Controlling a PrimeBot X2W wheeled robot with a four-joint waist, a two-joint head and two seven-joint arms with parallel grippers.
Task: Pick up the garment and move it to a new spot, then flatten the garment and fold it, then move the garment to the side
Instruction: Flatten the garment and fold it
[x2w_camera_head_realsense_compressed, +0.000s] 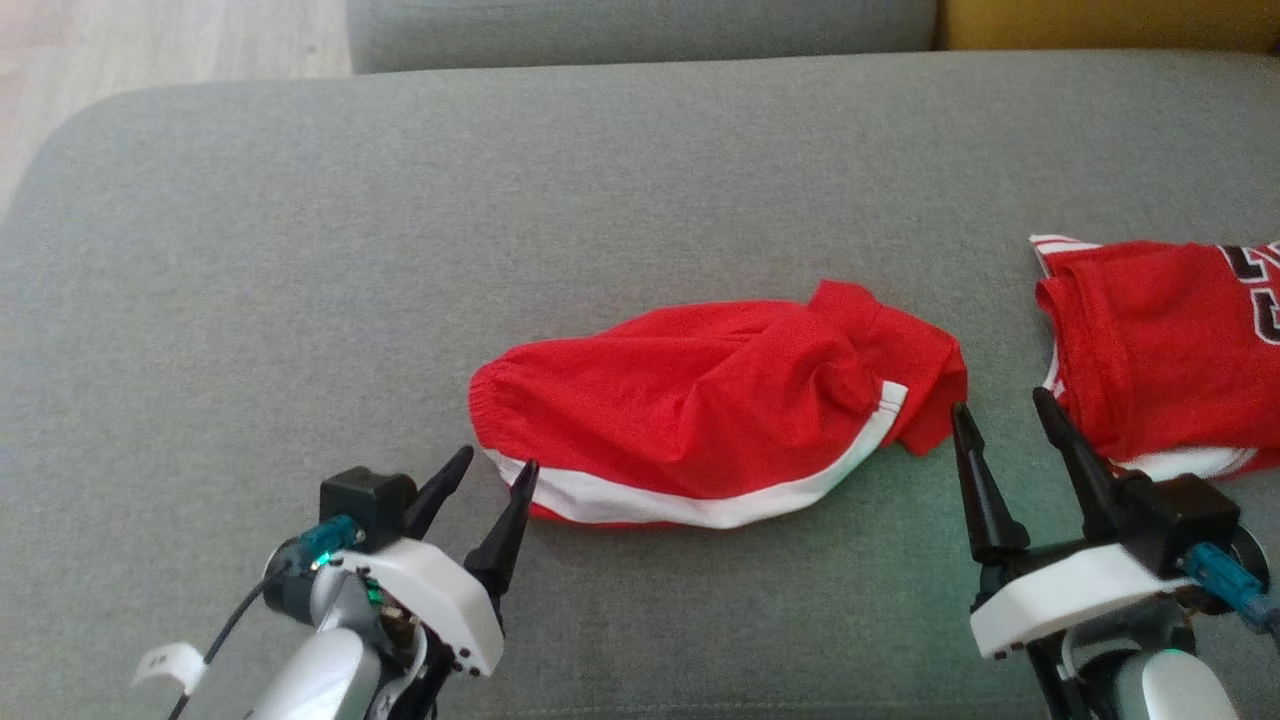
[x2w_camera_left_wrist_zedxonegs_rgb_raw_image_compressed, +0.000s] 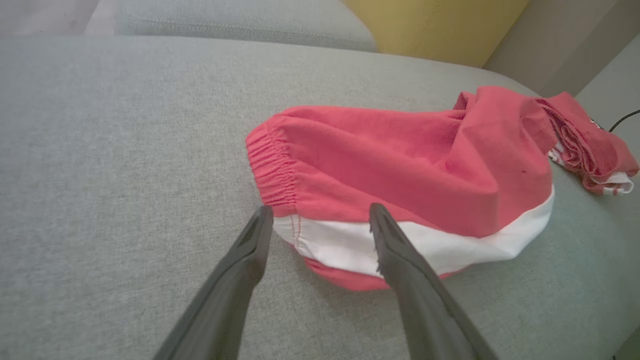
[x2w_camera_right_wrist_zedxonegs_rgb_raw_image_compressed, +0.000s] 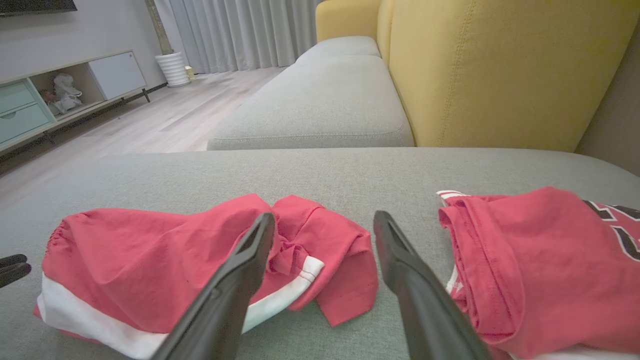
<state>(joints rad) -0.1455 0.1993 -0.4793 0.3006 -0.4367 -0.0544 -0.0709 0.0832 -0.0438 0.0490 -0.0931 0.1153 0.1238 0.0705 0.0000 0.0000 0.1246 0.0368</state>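
Head view cut-offs: red jersey (x2w_camera_head_realsense_compressed: 1150, 340) clipped by right edge, black-and-white lettering only partly readable.
Garment: red shorts (x2w_camera_head_realsense_compressed: 700, 430) crumpled mid grey seat cushion (x2w_camera_head_realsense_compressed: 300, 250), beside jersey, not touching.
Left gripper (x2w_camera_head_realsense_compressed: 499, 458): jaws apart, empty, tips at waistband corner; contact hard to tell.
Right gripper (x2w_camera_head_realsense_compressed: 1001, 400): jaws apart, empty, above gap between shorts and jersey.
Storage: low cabinet (x2w_camera_right_wrist_zedxonegs_rgb_raw_image_compressed: 60, 95), open shelf holding pale items, too blurred to identify.
Materials: gathered elastic waistband, curved white side band, soft wrinkled cloth; coarse woven cushion; yellow backrest (x2w_camera_right_wrist_zedxonegs_rgb_raw_image_compressed: 500, 65).
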